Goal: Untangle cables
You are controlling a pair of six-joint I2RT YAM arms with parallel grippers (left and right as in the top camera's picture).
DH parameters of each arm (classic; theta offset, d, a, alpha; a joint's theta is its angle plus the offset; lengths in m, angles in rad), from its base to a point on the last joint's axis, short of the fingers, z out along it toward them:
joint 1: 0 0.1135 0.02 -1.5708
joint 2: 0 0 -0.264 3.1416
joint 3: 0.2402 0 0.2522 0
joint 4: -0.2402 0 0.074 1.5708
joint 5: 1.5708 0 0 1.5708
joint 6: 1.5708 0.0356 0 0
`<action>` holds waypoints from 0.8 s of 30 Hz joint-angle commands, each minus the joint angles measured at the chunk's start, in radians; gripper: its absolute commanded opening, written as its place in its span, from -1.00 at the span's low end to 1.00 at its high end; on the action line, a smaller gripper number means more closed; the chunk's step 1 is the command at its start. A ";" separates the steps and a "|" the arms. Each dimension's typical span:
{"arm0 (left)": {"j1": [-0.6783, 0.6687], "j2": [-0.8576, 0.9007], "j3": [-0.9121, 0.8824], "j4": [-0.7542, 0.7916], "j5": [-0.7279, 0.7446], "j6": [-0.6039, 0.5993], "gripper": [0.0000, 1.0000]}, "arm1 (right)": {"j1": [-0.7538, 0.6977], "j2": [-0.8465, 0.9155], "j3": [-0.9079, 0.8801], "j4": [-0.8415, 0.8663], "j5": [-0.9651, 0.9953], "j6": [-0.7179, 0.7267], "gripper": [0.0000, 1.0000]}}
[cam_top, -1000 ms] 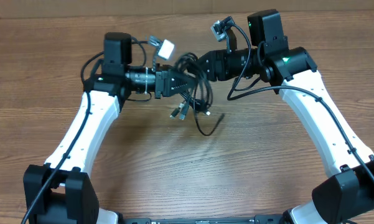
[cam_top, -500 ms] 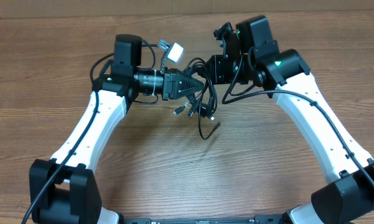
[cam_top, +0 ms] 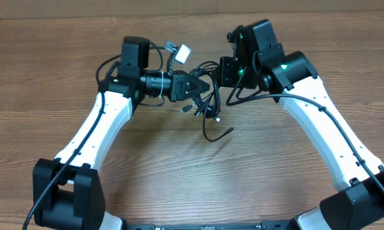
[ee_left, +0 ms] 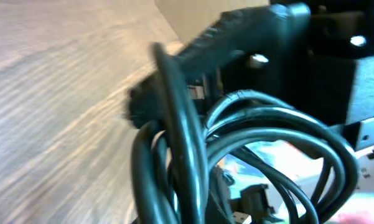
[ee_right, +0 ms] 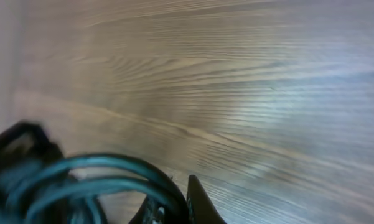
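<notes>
Closing this past second on a loop of the cables [cam_top: 210, 110], the right gripper [cam_top: 217, 71] is joining the clenched left gripper [cam_top: 203, 85] in holding the bundle over the table [cam_top: 179, 179], readying a pull-apart.

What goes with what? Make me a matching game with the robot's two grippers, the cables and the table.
Things:
1. left gripper
2. right gripper
3. cables
4. table

Matches:
A. brown wood
B. black tangle between the two grippers
C. shut, at the tangle's left side
D. shut, at the tangle's right side

Pairs: 1-C, 2-D, 3-B, 4-A
</notes>
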 commanded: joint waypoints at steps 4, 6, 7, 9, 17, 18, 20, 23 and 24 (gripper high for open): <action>0.074 -0.137 0.033 0.000 -0.149 0.012 -0.81 | -0.099 0.013 -0.005 0.011 -0.222 -0.092 -0.92; 0.074 -0.159 0.033 0.000 -0.179 0.012 -0.73 | -0.099 0.013 -0.005 0.019 -0.253 -0.060 -0.92; 0.074 -0.169 0.033 0.000 -0.188 0.012 -0.72 | -0.099 0.013 -0.005 0.021 -0.253 -0.047 -0.92; 0.074 -0.191 0.033 -0.002 -0.224 0.012 -0.74 | -0.099 0.013 -0.005 0.021 -0.231 -0.007 -0.92; 0.074 -0.229 0.033 -0.074 -0.261 0.013 -0.92 | -0.100 0.013 -0.005 0.027 0.168 0.214 -0.92; 0.074 -0.229 0.033 -0.096 -0.263 0.020 -0.92 | -0.100 0.013 -0.005 0.028 0.215 0.242 -0.92; 0.074 -0.229 0.033 -0.137 -0.263 0.050 -0.92 | -0.100 0.013 -0.005 0.033 0.292 0.293 -0.92; 0.074 -0.229 0.033 -0.169 -0.264 0.069 -0.92 | -0.094 0.015 -0.005 0.056 0.294 0.314 -0.92; 0.074 -0.229 0.033 -0.174 -0.264 0.081 -0.92 | -0.087 0.015 -0.005 0.063 0.286 0.320 -0.92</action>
